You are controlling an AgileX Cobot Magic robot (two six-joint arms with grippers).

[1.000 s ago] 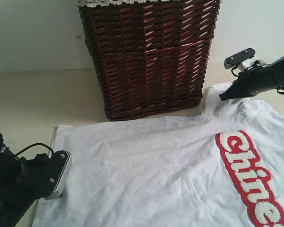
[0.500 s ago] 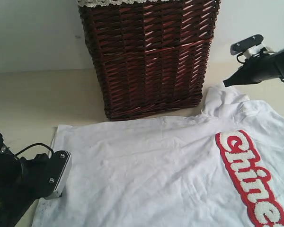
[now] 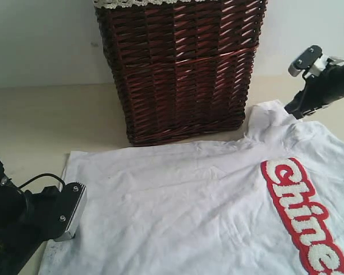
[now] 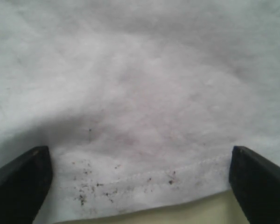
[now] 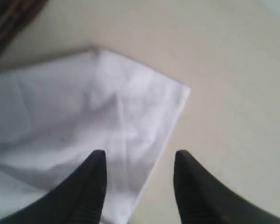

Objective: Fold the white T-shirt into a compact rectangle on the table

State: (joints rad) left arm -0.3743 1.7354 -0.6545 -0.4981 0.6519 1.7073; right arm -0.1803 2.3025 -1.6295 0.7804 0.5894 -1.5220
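The right tool (image 5: 139, 156) has just parted above the sleeve (image 5: 107, 98) of the white T-shirt (image 3: 189, 200), still rumpled there on the tabletop (image 3: 40, 120); the left tool (image 4: 139, 151), spread wide, hangs over the hem (image 4: 177, 168), so the sleeve can be gripped and straightened.

Two black arms with metal fittings.
The left arm (image 3: 11, 223) carries a silver plate (image 3: 70, 209) with two screws and a looping black cable (image 3: 37, 179); the right arm (image 3: 327, 86) bears a grey bracket (image 3: 305, 59); the right claw (image 5: 137, 163) has tapered matte-black fingers (image 5: 91, 186).
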